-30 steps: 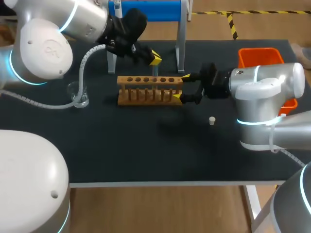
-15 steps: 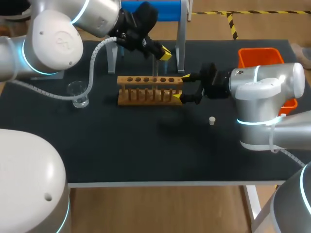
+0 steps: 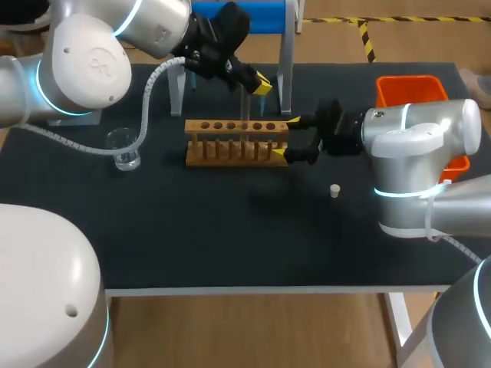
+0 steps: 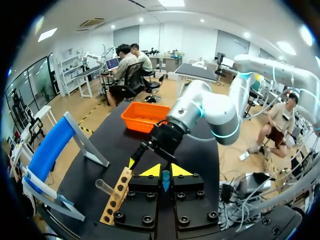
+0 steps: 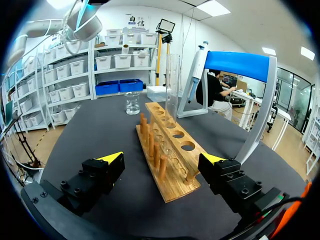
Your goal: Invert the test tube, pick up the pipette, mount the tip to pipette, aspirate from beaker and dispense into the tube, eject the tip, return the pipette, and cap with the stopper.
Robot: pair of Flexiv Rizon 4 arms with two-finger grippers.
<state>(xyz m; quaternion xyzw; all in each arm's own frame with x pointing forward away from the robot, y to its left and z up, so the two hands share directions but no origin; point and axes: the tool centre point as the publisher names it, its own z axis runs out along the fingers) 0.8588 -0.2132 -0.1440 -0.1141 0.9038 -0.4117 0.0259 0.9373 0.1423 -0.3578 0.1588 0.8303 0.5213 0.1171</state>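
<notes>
A lab: test-tube rack (image 3: 236, 142), glass beaker (image 3: 123, 149) and pipette stand (image 3: 253, 17) on a black table (image 3: 230, 230)

Bright, even light from ceiling panels (image 4: 171, 3) leaves only faint, soft shadows on the dark table (image 3: 192, 238).

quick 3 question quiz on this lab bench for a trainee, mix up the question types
1. Fill in: the glass beaker stands on my ___ side of the wooden rack.
2. True or false: the test tube lies on its side.
3. Where is the right gripper?
A. over the beaker
B. at the rack's end, one of its fingers on each side
C. holding the test tube

Key: 1 left; 2 false, it is upright at the rack; 3 B.
</notes>
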